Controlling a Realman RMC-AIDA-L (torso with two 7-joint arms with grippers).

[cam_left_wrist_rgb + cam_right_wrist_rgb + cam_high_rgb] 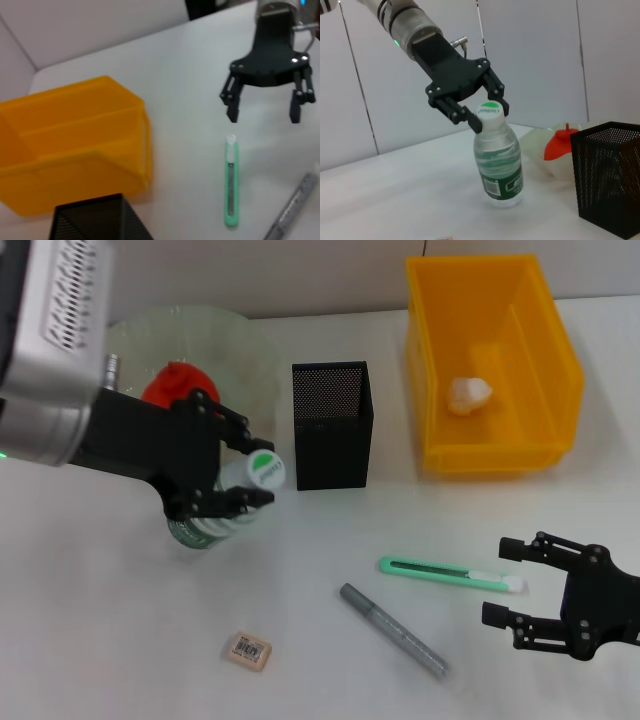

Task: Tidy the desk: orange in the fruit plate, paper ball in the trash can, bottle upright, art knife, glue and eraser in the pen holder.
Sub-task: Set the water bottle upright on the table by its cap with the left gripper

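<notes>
The left gripper [243,468], at centre left, is clamping the bottle [232,505] at its neck. The right gripper [503,581], at lower right, is hovering with fingers apart beside the art knife [450,574].

Bottle [498,160]: clear glossy plastic, white cap, printed label.
Pen holder [332,424]: black wire mesh, matt.
Trash can [492,365]: smooth orange plastic with a slight sheen.
Paper ball [468,394]: crumpled white paper.
Fruit plate [190,335]: translucent, glassy.
Art knife [450,575]: green plastic.
Glue [393,629]: grey, dull.
Counter [120,640]: smooth matt white.
Left hand [235,470]: matt black.
</notes>
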